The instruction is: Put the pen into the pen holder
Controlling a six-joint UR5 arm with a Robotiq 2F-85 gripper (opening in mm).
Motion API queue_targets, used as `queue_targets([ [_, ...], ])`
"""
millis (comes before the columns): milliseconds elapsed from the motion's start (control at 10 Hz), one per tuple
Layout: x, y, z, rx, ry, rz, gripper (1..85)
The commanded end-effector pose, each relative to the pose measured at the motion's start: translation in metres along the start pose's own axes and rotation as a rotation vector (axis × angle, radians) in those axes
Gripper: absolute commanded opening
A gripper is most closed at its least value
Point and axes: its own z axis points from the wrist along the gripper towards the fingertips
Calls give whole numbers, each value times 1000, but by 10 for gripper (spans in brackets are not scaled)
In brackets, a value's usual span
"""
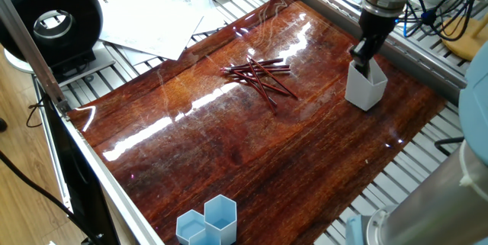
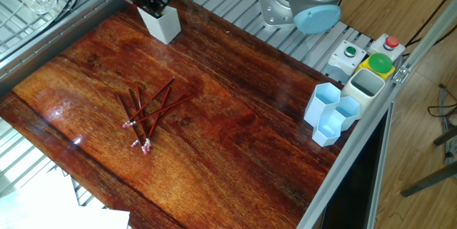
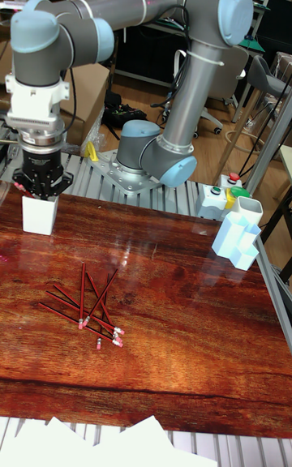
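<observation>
Gripper (image 1: 363, 56) hung just above pen holder (image 1: 365, 85); jaws were closed on a pen. Pens (image 2: 148, 113) judged light, stiff, slippery: grasp mid-shaft.

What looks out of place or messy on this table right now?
The pens lie in a loose crisscrossed heap mid-table rather than in the white pen holder, which stands upright under the gripper. Loose white papers overlap the table's far corner. Nothing looks spilled or damaged.
</observation>
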Motion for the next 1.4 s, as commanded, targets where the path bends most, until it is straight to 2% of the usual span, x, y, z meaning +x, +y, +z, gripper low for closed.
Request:
queue_targets([
  [0, -18, -9, -10, 39, -64, 7, 10],
  [100, -13, -2, -11, 10, -52, 25, 10],
  [200, -4, 2, -11, -1, -27, 40, 10],
  [300, 0, -2, -10, 20, -12, 46, 10],
  [400, -1, -12, -11, 53, -15, 38, 10],
  [600, -1, -20, -12, 76, -13, 26, 10],
  [700, 2, -21, -14, 83, -9, 34, 10],
  [800, 6, -11, -15, 50, 0, 57, 10],
  [1000, 4, -4, -18, 50, -1, 62, 10],
  [1300, -13, 4, -29, 43, -8, 57, 10],
])
